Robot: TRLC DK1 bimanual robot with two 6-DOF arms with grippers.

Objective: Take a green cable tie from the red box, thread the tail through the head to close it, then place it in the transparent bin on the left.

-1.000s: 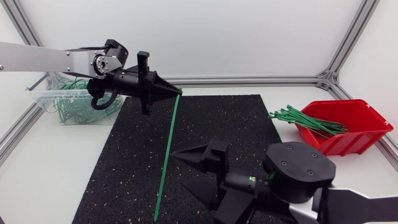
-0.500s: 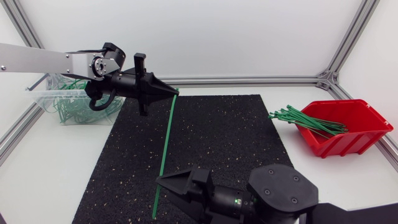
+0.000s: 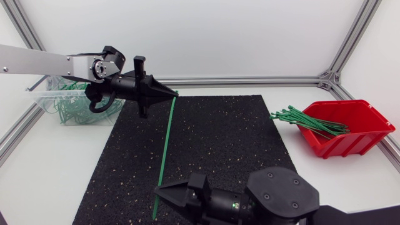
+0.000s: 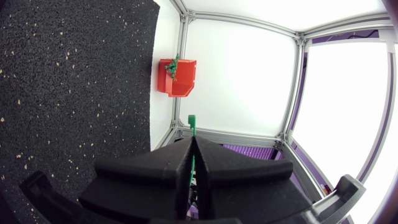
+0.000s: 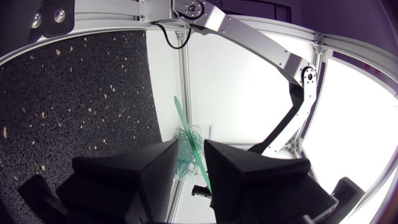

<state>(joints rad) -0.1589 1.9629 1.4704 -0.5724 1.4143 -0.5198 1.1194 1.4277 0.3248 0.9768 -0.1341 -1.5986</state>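
My left gripper [image 3: 174, 93] hovers over the mat's back left, shut on the head end of a green cable tie [image 3: 165, 144]. In the left wrist view the tie's head [image 4: 191, 119] pokes out past the shut left gripper [image 4: 193, 142]. The tie hangs straight down toward the front edge. My right gripper [image 3: 157, 190] is at the tie's lower part. In the right wrist view the tie [image 5: 180, 109] runs through the gap of the right gripper [image 5: 191, 143], whose fingers stand apart. The red box [image 3: 359, 134] sits at the right, the transparent bin [image 3: 50, 100] at the back left.
A black rubber mat [image 3: 219, 137] covers the table's middle. A bundle of green ties [image 3: 306, 120] sticks out of the red box toward the mat. The bin holds several looped green ties. An aluminium frame rail runs along the back.
My right gripper has moved left and toward the front, reaching the tie's lower part, and its fingers have narrowed around the tie. The left gripper has shifted slightly left with the tie.
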